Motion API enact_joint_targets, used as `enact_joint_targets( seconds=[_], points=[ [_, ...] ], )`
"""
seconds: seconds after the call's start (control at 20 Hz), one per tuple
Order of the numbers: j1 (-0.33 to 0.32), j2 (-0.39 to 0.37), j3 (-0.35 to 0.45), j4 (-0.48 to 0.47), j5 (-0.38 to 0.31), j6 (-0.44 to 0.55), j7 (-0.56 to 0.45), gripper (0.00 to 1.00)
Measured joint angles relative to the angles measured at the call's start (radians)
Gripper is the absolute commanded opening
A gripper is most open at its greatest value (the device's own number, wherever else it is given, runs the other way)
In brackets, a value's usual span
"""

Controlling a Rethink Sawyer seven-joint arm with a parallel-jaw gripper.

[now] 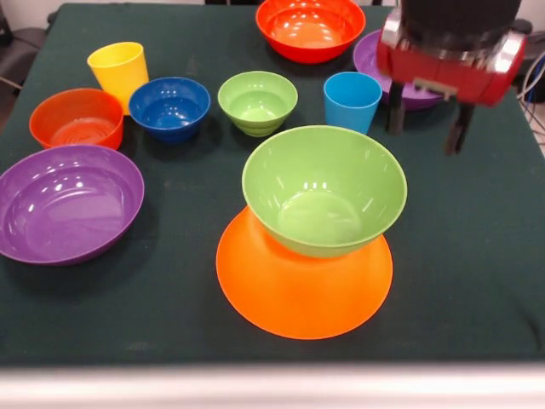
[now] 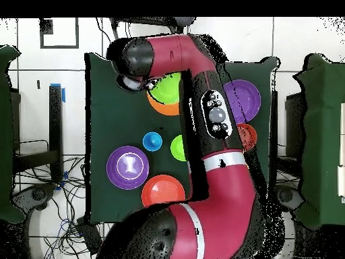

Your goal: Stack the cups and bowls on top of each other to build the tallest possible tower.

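Orange and upturned, the biggest bowl [image 1: 302,285] lies near the front edge of the table [image 1: 460,281] as the base of the tower [image 1: 315,230], and a large green bowl [image 1: 324,189] sits upright on its dome, tilted a little. The gripper [image 1: 424,128] hangs apart from this pile, up and to the right in the front view; its two dark fingers [image 1: 395,109] point straight down with a clear gap between them and nothing in it, so the jaws stand spread and empty.

Well behind the gripper stands the light blue cup [image 1: 352,100], and behind the fingers a purple bowl [image 1: 375,61] lies partly hidden by the red wrist. A red-orange bowl [image 1: 310,28] sits at the far edge. In a row across the middle are a small green bowl [image 1: 257,101], the dark blue bowl [image 1: 169,107] and, behind that one, the yellow cup [image 1: 119,73]. Near the left edge a second red-orange bowl [image 1: 77,118] sits close to the other large purple bowl [image 1: 66,202]. All of these stand mouth up on the dark green cloth.

From overhead the red and black arm [image 2: 215,135] rises from the base, runs up across the table and bends sideways, its end beside the pile, covering much of the table's middle.
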Motion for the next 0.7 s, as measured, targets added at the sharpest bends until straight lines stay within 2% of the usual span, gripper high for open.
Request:
enact_joint_targets(
  seconds=[0.3,0.7],
  points=[
    [0.001,-0.100,0.000,-0.002,0.048,0.112,0.000,1.00],
    [0.001,-0.157,0.000,-0.003,0.057,0.132,0.000,1.00]
  ],
)
